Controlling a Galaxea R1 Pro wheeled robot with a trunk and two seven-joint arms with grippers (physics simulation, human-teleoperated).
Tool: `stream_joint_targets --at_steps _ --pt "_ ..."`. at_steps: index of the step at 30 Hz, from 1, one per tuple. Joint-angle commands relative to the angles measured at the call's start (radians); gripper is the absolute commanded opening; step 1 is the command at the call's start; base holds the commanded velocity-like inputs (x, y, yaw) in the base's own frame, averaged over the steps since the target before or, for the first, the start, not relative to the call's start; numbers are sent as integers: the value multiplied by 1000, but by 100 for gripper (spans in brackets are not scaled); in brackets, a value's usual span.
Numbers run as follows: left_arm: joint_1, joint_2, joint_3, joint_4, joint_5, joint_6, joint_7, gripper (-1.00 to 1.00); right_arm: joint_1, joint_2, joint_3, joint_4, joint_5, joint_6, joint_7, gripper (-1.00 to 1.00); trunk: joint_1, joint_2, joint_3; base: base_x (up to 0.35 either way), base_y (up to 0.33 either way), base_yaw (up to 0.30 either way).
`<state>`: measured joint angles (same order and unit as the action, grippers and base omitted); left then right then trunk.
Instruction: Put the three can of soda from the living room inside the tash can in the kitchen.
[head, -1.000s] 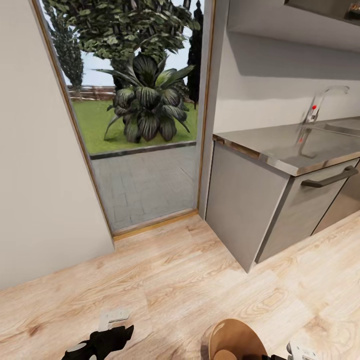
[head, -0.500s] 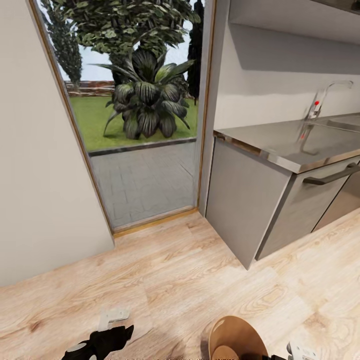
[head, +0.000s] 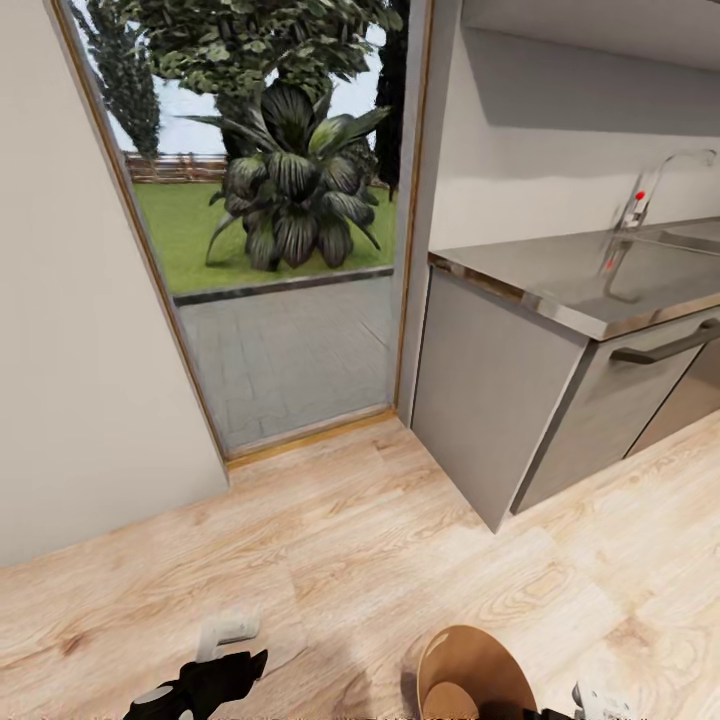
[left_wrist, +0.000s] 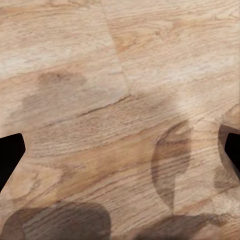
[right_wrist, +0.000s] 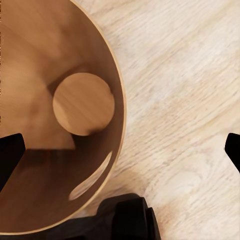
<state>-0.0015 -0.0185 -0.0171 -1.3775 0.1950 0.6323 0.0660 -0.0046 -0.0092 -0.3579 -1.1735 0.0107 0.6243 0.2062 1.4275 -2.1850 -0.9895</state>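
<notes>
The tash can (head: 470, 672), coppery brown and round, stands on the pale wood floor at the bottom of the head view. In the right wrist view I look straight down into the tash can (right_wrist: 60, 115) and see its glossy wall and bare round bottom. My right gripper (right_wrist: 120, 150) hangs open over its rim, fingertips far apart with nothing between them; part of the right gripper (head: 592, 704) peeks in beside the bin. My left gripper (head: 225, 655) hovers open over bare floor to the bin's left, and the left gripper (left_wrist: 120, 155) holds nothing. The soda cans are out of view.
A wood-framed glass door (head: 290, 300) opens on a garden straight ahead. A grey counter (head: 580, 275) with cabinet fronts, a dark handle (head: 665, 347) and a faucet (head: 645, 195) runs along the right. A white wall (head: 70, 380) stands at the left. Wood floor (head: 350, 560) lies between.
The whole picture has shifted slightly upward, so the camera moved a little. Both grippers and the bin keep their places at the bottom of the view.
</notes>
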Motion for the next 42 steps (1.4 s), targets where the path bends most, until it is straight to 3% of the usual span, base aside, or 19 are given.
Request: stream_joint_targets --at_steps 1,42 --pt "0 0 0 0 0 0 0 100 0 0 1 -2 0 0 0 100 0 0 -2 0 0 0" --pt "0 3 -1 12 -3 -3 3 100 0 2 4 -12 -6 9 2 100 0 0 -67 0 0 0"
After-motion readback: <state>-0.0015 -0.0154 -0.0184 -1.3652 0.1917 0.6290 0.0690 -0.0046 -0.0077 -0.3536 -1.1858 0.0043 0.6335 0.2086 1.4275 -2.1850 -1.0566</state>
